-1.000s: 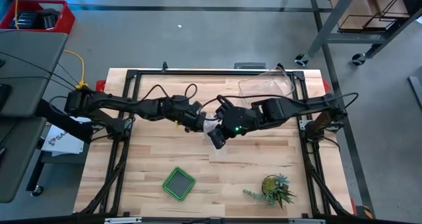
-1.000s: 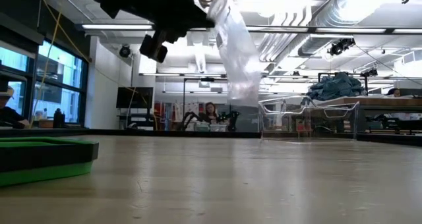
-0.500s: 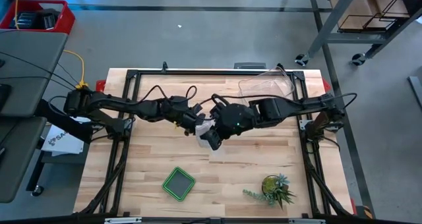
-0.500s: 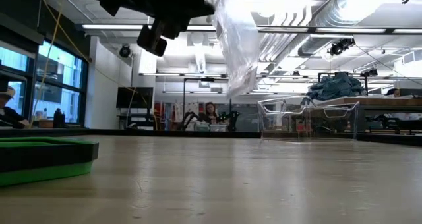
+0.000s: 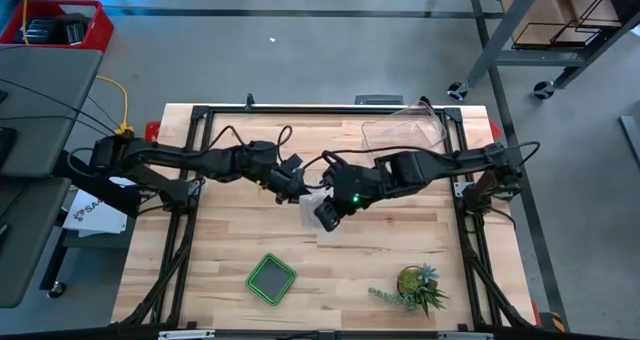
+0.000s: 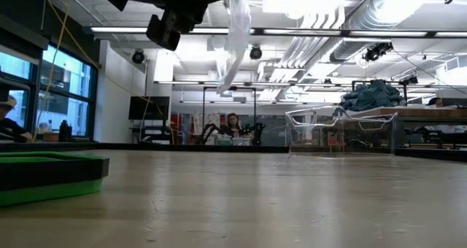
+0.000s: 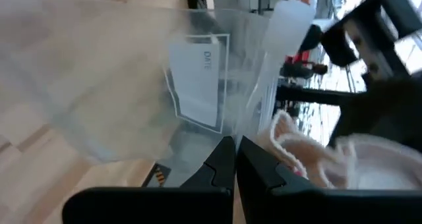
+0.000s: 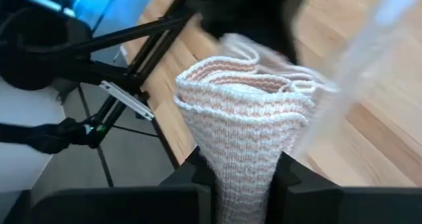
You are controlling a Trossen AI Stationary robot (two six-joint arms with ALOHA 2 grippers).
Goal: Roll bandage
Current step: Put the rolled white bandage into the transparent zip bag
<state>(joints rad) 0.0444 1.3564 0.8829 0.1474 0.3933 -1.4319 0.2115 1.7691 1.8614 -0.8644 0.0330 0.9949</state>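
— Where is the white gauze bandage (image 8: 245, 128)?

— It is up in the air over the middle of the wooden table (image 5: 230, 230), a bunched, finely knitted wad clamped between the right gripper's (image 8: 239, 168) two dark fingers. The right wrist view shows the cloth fanning out past the fingertips. In the left wrist view it appears again as a pale, frilled lump (image 7: 316, 155) beside the clear plastic.

— And the other arm?

— The left gripper (image 7: 235, 159) has its fingers pressed together on the edge of a crinkly clear plastic bag (image 7: 198, 79) with a white label panel. From table height that bag (image 6: 235, 36) hangs down as a narrow see-through strip under the dark arms. From above, both grippers meet near the table's centre, the left gripper (image 5: 296, 188) just beside the right gripper (image 5: 322, 212).

— Anything else on the table?

— A clear rectangular plastic tub (image 5: 403, 132) at the far right corner, a green square tray (image 5: 271, 278) near the front edge, and a small potted plant (image 5: 415, 285) toward the front right corner.
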